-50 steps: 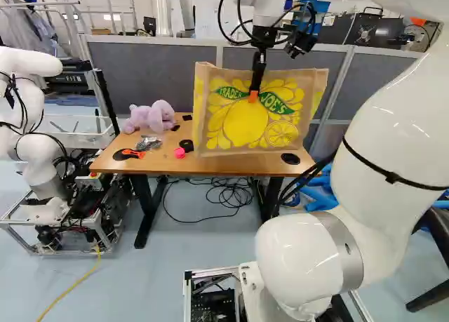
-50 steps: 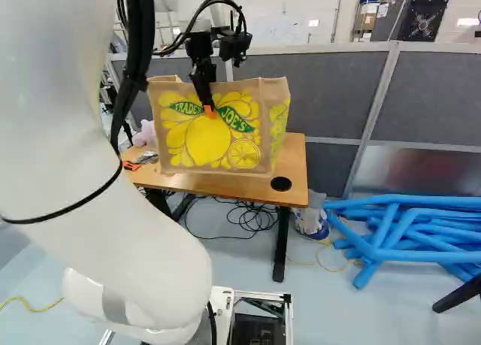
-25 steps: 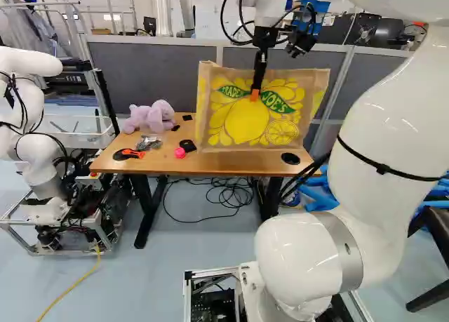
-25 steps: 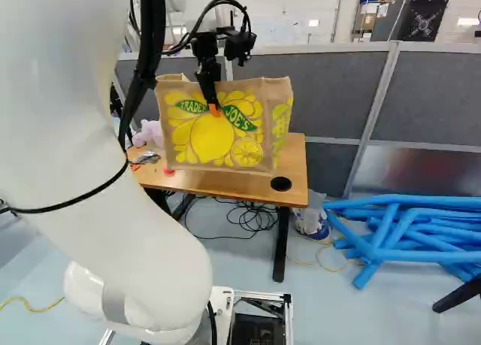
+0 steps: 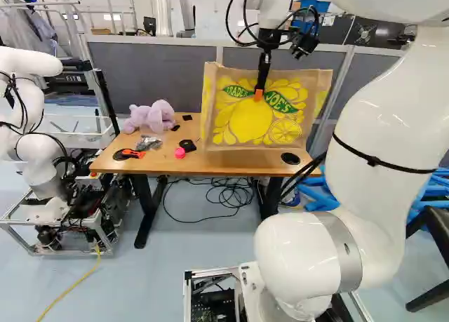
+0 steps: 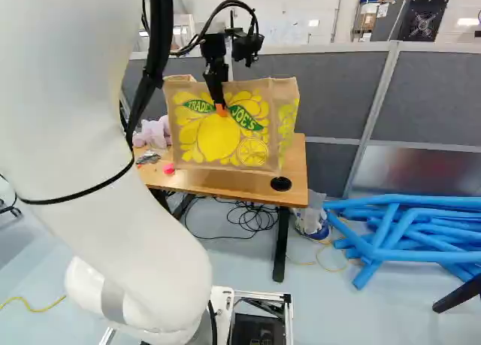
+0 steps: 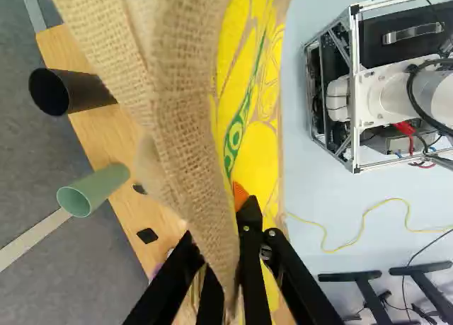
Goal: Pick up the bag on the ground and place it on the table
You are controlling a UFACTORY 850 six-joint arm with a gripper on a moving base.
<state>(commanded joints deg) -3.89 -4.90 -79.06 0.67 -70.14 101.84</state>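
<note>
Left base view shows us the bag [image 5: 238, 129] hanging upright at the gripper [image 5: 259, 92], its printed face turned our way, above the right-hand part of the bench [image 5: 112, 162]; we cannot tell whether its bottom touches the wood. Wrist view shows us one finger with its orange pad [image 7: 241, 195] against the printed face and the other across the cloth, so the gripper is pinching the bag's wall near its upper edge.

Beyond the bag in that view, we see a dark cup [image 7: 92, 91] and a green cup [image 7: 102, 185] by the bench's edge. To the left of the bag in the left base view lie a purple plush toy [image 5: 151, 116], a clear packet [image 5: 149, 143], an orange-and-black tool [image 5: 133, 153] and a small pink thing [image 5: 180, 153]. Another robot [image 5: 35, 150] stands beside the bench. Blue tubes [image 6: 406, 221] lie piled at the right of the right base view.
</note>
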